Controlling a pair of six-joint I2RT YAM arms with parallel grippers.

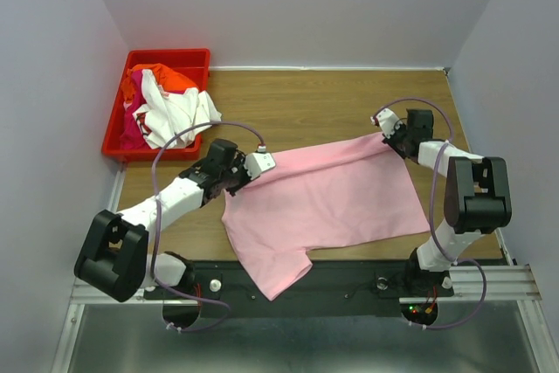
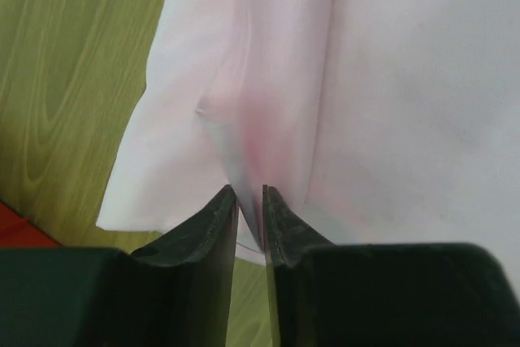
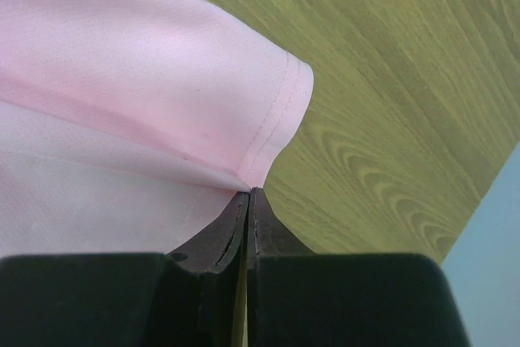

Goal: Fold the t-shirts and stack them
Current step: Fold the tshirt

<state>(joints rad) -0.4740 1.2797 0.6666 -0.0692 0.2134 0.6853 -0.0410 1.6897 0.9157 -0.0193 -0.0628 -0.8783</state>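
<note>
Pale walls enclose a wooden table. A pink shirt lies spread on it, right of the red bin, which holds more shirts. The left gripper is letting go of the pink shirt's edge nearest the bin. The right gripper pinches the corner farthest from the bin.

The pink t-shirt is soft cloth. It is not shiny, and it has a tiny woven pattern and a stitched edge. The counter is smooth wood with wavy lines. The red bin is hard, smooth plastic. The left hand and right hand look like dull black plastic. The front rail is grey metal.
</note>
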